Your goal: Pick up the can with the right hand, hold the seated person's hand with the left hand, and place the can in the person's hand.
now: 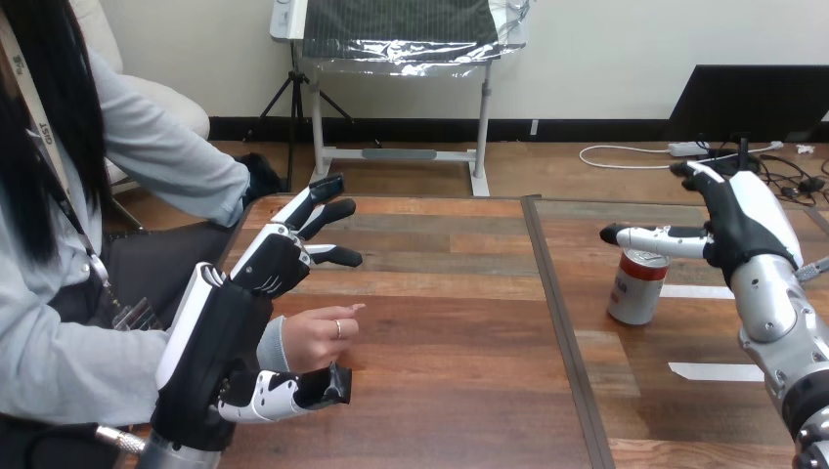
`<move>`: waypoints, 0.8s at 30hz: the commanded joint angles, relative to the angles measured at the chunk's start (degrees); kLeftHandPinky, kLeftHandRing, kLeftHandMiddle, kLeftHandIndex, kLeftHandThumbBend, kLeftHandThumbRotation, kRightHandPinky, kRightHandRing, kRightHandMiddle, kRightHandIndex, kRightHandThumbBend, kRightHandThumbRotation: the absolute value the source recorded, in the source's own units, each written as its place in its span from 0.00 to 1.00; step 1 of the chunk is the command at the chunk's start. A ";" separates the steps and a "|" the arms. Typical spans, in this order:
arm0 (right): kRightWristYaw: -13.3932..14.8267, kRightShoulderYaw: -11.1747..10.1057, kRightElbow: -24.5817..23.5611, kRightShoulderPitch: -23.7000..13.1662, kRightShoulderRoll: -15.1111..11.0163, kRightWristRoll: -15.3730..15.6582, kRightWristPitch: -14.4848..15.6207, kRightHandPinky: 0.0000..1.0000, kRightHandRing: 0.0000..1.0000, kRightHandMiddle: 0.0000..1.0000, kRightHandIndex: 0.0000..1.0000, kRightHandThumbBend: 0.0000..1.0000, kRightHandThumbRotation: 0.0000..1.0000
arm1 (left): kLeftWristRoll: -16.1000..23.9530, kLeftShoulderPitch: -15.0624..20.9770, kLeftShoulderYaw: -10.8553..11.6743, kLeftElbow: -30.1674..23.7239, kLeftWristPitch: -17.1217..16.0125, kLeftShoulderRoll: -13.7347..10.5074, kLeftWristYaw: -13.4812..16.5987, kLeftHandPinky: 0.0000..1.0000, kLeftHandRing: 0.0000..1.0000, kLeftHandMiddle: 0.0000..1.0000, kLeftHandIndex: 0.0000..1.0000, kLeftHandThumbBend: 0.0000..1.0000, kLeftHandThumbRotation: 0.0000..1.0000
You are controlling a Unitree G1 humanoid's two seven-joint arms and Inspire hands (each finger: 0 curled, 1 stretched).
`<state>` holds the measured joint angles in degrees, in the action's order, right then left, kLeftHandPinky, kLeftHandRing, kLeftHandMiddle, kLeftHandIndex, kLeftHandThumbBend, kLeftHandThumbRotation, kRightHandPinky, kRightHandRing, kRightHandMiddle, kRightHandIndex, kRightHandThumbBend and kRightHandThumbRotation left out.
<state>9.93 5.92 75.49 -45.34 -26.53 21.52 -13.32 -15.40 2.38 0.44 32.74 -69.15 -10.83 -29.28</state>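
Observation:
A red and silver can (637,286) stands upright on the right half of the wooden table (459,332). My right hand (740,223) hovers just right of and above it, open, with its thumb (653,237) stretched out over the can's top and no finger wrapped round the can. At the left, the person's hand (318,336) rests on the table, loosely curled. My left hand (238,311) is open beside the person's wrist: its straight fingers (315,217) reach past above the hand and its thumb (293,389) lies below it. No finger curls round the person's hand.
Two white tape strips (696,291) (717,371) lie on the table to the right of the can. A dark seam (559,322) runs front to back between the two table halves. The person sits at the left side.

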 commanded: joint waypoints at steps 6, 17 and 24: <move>-0.44 1.15 0.60 -4.54 1.41 0.75 1.91 0.76 0.93 0.90 0.91 1.00 0.43 | -0.75 1.29 -0.44 -3.16 -0.19 -0.70 0.06 0.69 0.89 0.94 0.90 1.00 0.66; -1.13 1.91 1.03 -4.20 1.89 1.66 4.30 0.71 0.87 0.89 0.92 1.00 0.46 | -0.72 0.71 -0.48 -4.08 0.30 -0.87 0.11 0.70 0.89 0.94 0.91 1.00 0.66; -1.50 2.08 1.18 -3.78 2.18 1.81 4.63 0.68 0.83 0.87 0.92 1.00 0.46 | -1.05 0.52 -0.57 -4.36 0.40 -0.87 -0.09 0.70 0.89 0.94 0.91 1.00 0.65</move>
<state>8.50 7.62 77.08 -45.34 -24.77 23.04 -8.67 -15.40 1.83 0.42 30.94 -68.82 -10.97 -29.33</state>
